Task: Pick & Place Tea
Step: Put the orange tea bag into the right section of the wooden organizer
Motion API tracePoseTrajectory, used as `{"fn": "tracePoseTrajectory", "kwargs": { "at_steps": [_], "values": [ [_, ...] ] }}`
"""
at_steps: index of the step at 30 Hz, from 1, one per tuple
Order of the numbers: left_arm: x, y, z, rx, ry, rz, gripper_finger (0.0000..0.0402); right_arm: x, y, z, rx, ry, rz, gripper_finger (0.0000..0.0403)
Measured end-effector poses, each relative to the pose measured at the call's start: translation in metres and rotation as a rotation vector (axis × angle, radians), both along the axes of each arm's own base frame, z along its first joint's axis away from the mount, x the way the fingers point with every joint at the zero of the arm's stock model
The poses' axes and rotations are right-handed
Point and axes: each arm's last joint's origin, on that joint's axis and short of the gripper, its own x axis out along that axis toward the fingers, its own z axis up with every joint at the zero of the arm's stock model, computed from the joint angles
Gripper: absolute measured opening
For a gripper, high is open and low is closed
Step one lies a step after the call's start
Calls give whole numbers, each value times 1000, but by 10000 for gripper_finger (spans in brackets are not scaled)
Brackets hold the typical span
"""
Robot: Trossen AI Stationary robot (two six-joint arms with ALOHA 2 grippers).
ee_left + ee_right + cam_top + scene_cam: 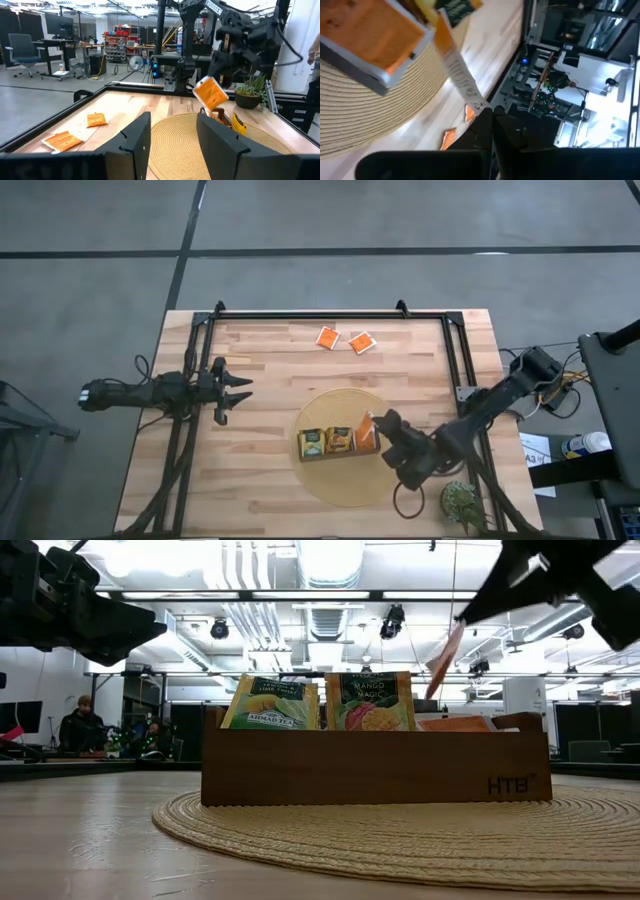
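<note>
The brown wooden tray (340, 454) stands on a round woven mat (345, 485). Green-and-yellow sachets (270, 705) fill one compartment, yellow-orange ones (370, 702) the middle, bright orange ones (455, 724) the third. My right gripper (380, 430) is shut on one bright orange sachet (210, 93) above that third compartment. Two more orange sachets (327, 337) (361, 342) lie flat near the table's far edge. My left gripper (245, 391) hovers open over the table's left part, apart from everything. My right gripper pinches the bright orange sachet by its upper edge (479, 104) between the two fingers. The fingers slant down from the table's right side. The sachet hangs tilted below them (443, 658), lifted clear above the tray's orange compartment.
A small potted plant (463, 502) stands at the near right corner, close to my right arm. A black frame (330, 315) runs along the table's far, left and right sides. Bare wood lies between my left gripper and the mat.
</note>
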Motion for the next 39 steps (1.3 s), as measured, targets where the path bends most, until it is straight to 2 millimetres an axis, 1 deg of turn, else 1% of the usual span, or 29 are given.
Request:
{"fn": "tracePoseTrajectory", "kwargs": {
  "at_steps": [4, 10, 18, 27, 35, 39],
  "values": [
    [0, 0, 0, 0, 0, 0, 153, 4, 5, -15, -31, 40, 1, 8],
    [0, 0, 0, 0, 0, 0, 153, 4, 10, -27, -51, 77, 16, 8],
    [0, 0, 0, 0, 0, 0, 153, 2, 10, -25, 7, 115, 35, 8],
    [0, 0, 0, 0, 0, 0, 153, -1, 7, -26, 61, 95, -30, 8],
    [0, 0, 0, 0, 0, 0, 153, -2, 4, -29, 121, 155, -39, 9],
    [0, 0, 0, 0, 0, 0, 153, 0, 2, -28, 120, 157, -48, 24]
  ]
}}
